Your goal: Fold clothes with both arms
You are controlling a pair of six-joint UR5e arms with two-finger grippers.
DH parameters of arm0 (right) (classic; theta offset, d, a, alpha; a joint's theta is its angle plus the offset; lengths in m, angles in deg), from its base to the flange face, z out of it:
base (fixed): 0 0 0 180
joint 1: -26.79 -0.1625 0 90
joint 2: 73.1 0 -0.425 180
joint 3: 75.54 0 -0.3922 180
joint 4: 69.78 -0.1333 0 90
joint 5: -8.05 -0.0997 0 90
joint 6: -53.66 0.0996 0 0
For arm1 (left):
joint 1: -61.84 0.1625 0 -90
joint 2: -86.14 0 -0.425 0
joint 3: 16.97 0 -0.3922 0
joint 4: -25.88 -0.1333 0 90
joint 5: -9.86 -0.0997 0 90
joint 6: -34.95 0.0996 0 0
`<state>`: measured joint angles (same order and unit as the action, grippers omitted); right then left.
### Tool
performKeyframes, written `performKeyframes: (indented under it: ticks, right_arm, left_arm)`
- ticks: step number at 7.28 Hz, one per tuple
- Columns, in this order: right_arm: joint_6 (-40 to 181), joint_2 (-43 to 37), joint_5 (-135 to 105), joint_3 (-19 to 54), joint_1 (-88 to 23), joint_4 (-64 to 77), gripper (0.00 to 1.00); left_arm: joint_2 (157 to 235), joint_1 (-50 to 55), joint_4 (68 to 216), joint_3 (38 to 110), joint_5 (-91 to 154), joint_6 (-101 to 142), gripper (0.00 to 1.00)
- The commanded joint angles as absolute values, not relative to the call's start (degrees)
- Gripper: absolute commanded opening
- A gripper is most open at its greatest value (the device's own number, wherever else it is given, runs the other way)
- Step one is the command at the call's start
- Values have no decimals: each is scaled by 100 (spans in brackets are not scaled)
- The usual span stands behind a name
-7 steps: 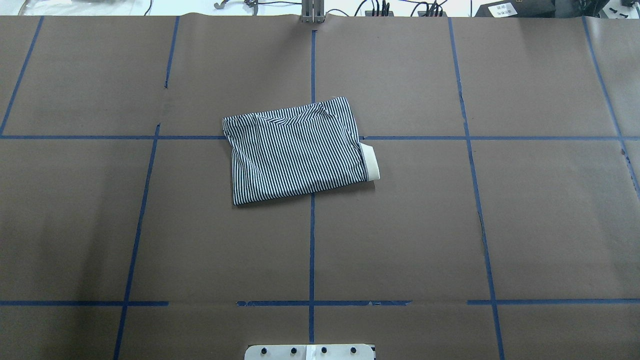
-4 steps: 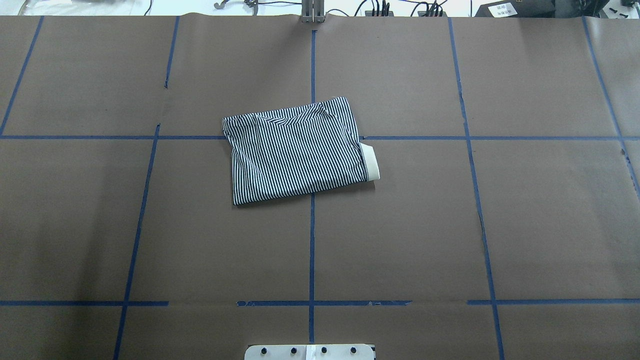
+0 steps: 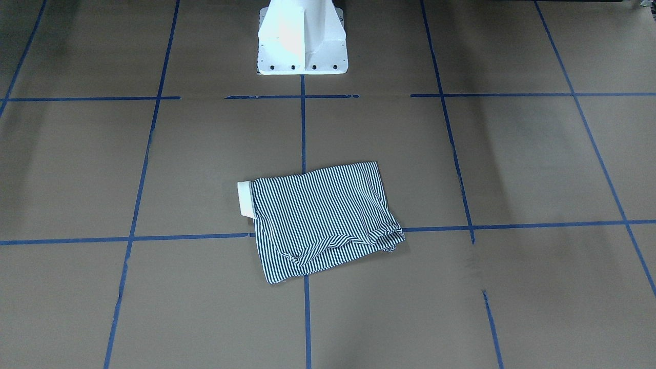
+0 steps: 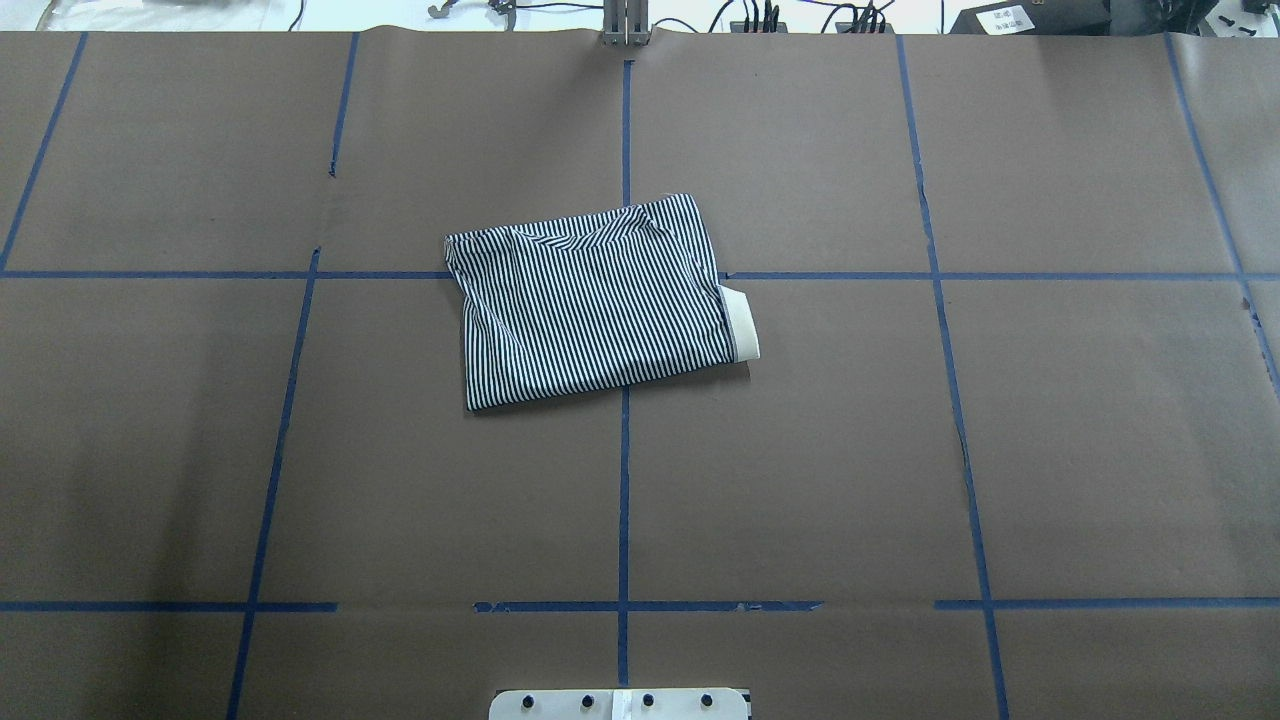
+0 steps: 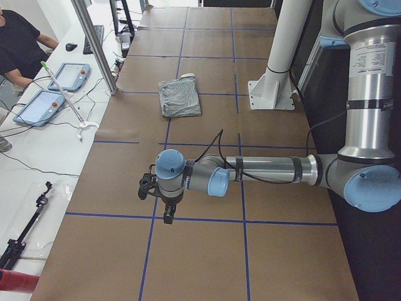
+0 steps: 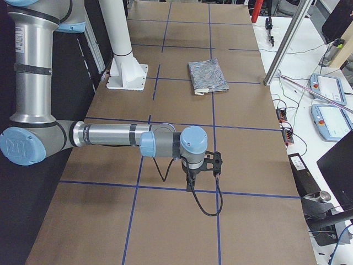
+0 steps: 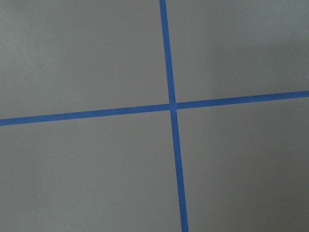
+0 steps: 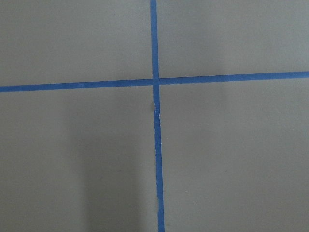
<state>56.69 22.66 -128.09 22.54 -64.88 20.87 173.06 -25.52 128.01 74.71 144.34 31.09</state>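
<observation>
A striped polo shirt (image 4: pixel 595 300) lies folded into a compact rectangle just above the centre of the overhead frame. It rests on a brown paper-covered table (image 4: pixel 1050 450) gridded with blue tape (image 4: pixel 623 500). Its cream collar (image 4: pixel 742 322) pokes out at the bundle's right edge. Nothing touches it.

In the left side view, the left arm (image 5: pixel 263 169) stretches across the middle of the frame. Its left gripper (image 5: pixel 168 216) points down at bare paper, well apart from the shirt near the top. The right side view shows the right arm (image 6: pixel 110 135) and right gripper (image 6: pixel 190 185) likewise. Whether either gripper's fingers are spread or closed cannot be told.

Folding looks finished or nearly so. Any further tidying would call for both arms to travel back to the shirt. Compared with the overhead frames a moment before, nothing has shifted.
</observation>
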Motion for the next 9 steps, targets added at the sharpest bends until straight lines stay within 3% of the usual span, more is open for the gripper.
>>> performKeyframes:
  ticks: [1, 9]
  right_arm:
    - [5674, 2261, -12810, 2255, -6488, 2083, 100]
    - [5665, 2279, -12889, 2219, -6488, 2075, 100]
  left_arm:
    - [17306, -2552, 12801, 7470, 14434, 3109, 100]
    - [17306, -2552, 12809, 7435, 14442, 3118, 100]
